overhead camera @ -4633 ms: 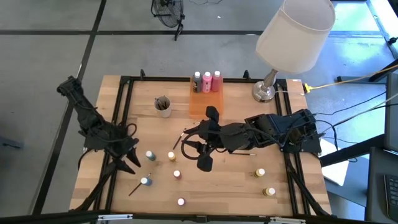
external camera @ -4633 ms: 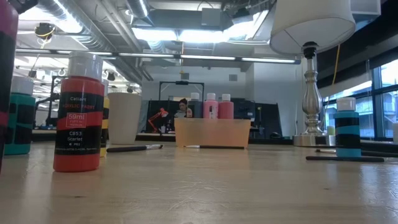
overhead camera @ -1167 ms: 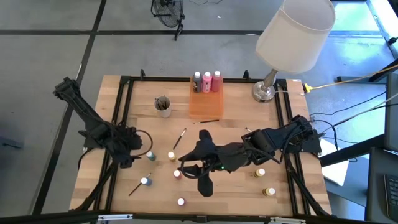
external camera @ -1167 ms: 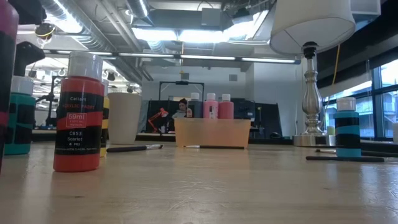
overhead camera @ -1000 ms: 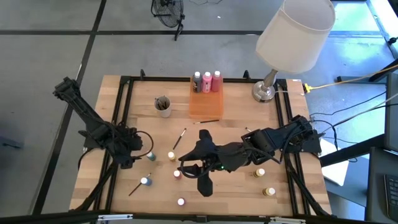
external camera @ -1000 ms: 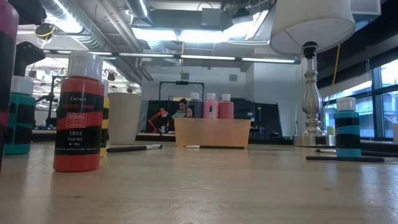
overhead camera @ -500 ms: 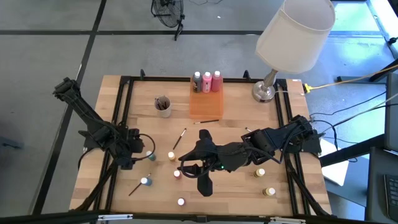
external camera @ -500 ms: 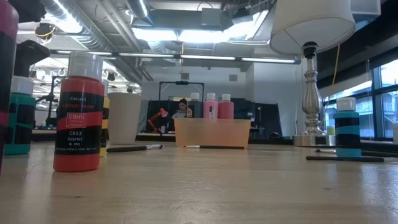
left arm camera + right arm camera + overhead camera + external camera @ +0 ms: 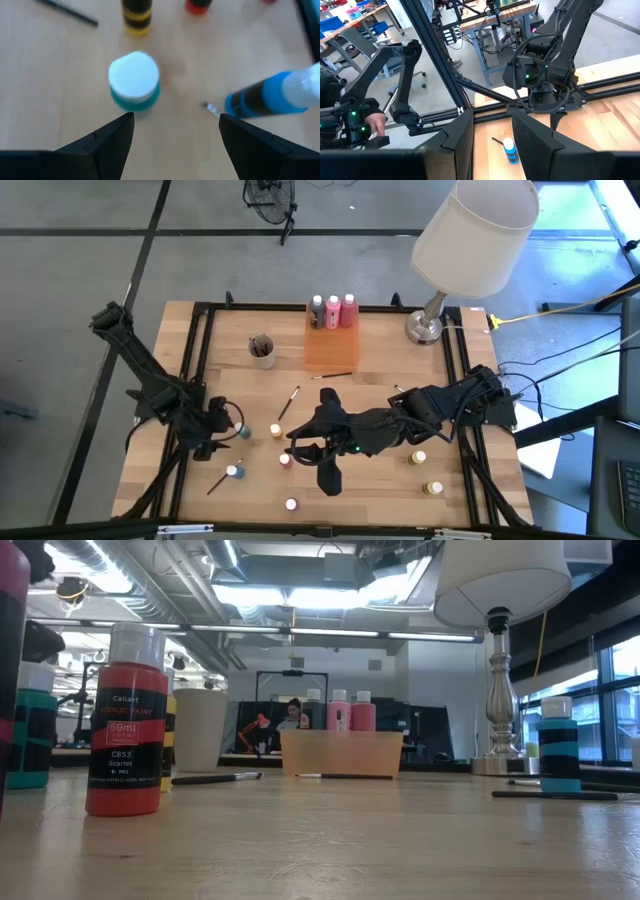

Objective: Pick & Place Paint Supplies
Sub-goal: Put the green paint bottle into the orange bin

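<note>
The left pincer is held wide open above the left part of the desk, poised over a teal paint pot with a white cap; in the left wrist view the pot is seen ahead of the two fingers, not yet between them. A blue paint pot is seen close beside it in the same view, and a thin paintbrush lies next to that blue pot on the desk. If the descent is made slightly off centre, the teal pot could be clipped by one finger and toppled or sent rolling toward the yellow pot nearby. The blue pot could also be knocked by the outer finger if the approach is drawn to that side.

Further right, the right pincer is held high over the middle of the desk. Its fingers are seen partly open in the right wrist view, and nothing is seen between them. A sideways sweep of that arm would pass well above the pots.

At the back of the desk, three taller bottles are already stood in the orange tray. More pots are left loose on the right side.
</note>
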You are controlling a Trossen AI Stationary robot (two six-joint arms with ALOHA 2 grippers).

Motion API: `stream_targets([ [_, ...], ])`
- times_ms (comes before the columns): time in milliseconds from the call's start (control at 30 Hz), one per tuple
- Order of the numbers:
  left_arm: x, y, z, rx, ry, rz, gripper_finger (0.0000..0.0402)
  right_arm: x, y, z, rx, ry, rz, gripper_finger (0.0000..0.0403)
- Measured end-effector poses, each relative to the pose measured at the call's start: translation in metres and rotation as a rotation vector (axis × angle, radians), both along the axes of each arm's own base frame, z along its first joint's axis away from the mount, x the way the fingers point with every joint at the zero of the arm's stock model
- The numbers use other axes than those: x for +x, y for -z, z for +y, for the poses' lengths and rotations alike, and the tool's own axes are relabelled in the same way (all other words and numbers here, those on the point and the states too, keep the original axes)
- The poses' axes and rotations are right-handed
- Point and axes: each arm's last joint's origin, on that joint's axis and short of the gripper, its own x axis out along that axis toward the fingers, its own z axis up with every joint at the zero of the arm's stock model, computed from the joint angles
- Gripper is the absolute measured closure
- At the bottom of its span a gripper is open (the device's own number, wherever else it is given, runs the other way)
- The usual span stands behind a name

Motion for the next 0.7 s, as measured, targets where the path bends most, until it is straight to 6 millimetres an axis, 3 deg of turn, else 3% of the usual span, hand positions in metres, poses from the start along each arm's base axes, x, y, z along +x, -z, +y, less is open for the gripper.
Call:
stream_targets([
  [700, -0.006, 0.037, 0.006, 0.046, -0.069, -0.082, 0.0142, 0.006, -0.006, -0.009, 0.030, 0.023, -0.056, 0.0263],
])
